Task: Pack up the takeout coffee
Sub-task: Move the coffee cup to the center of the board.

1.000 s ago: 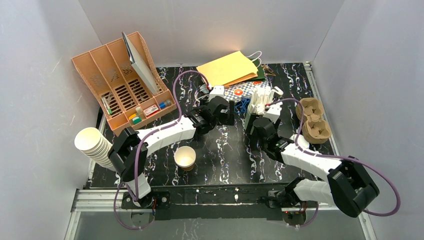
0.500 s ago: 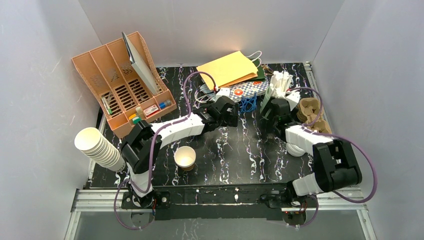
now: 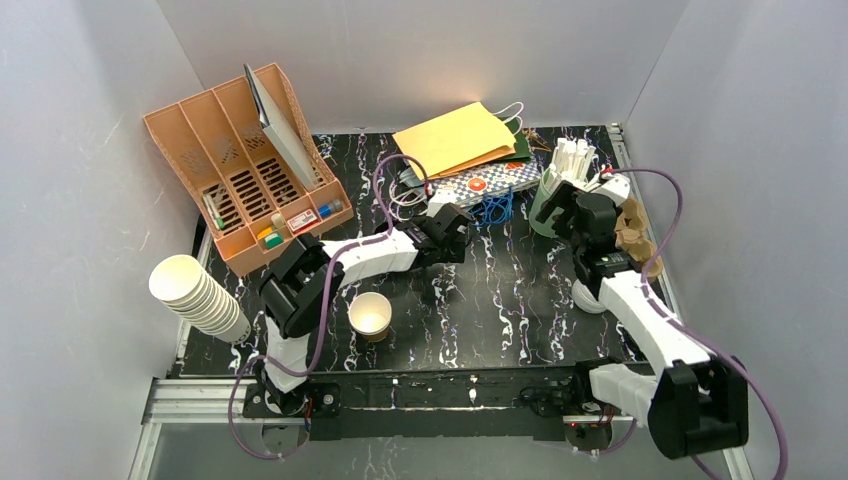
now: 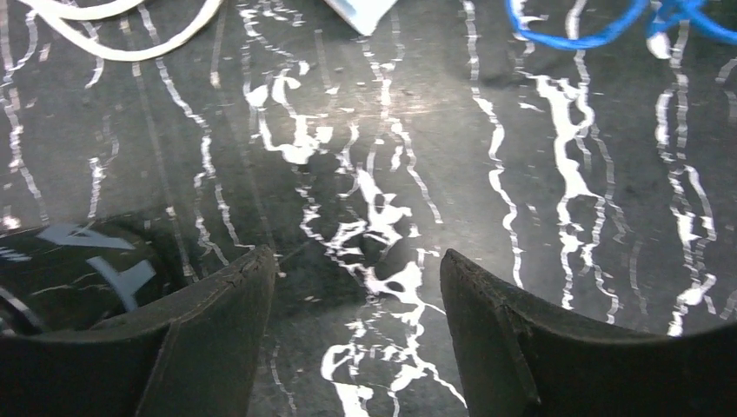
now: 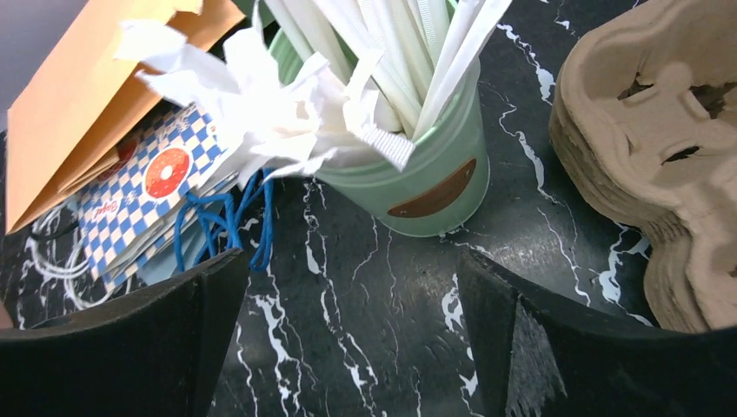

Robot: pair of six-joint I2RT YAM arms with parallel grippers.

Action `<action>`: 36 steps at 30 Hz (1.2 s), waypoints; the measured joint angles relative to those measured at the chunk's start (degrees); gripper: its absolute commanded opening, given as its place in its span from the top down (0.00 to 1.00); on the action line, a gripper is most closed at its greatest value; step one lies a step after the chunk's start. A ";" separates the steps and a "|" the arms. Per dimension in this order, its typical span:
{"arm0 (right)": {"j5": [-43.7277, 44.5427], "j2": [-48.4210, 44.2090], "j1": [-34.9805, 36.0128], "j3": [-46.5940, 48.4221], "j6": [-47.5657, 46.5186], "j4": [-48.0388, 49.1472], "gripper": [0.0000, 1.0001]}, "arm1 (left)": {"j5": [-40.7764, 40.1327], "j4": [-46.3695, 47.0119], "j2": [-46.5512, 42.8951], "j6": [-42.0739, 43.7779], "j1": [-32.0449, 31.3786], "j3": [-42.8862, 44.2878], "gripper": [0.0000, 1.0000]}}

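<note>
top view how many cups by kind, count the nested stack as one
tan-brown paper cup, open, no lid: 1
nested stack of cream cups: 1
mint-green cup holding straws: 1
total: 3

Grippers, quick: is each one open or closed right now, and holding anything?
Left gripper: open, holding nothing.
Right gripper: open, holding nothing, facing the green cup.
</note>
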 measured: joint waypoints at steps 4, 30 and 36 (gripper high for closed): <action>-2.27 -5.70 0.00 -0.20 -1.16 -4.68 0.02 | -2.08 -0.42 0.07 -1.01 1.51 -1.92 0.36; -24.68 -5.55 7.52 14.47 -5.95 -20.85 0.13 | -0.74 -5.46 -13.57 2.27 7.80 -11.21 0.20; -26.64 -4.26 9.03 14.49 -5.92 -20.79 0.11 | 3.32 -12.55 -30.16 4.70 12.04 -8.81 0.02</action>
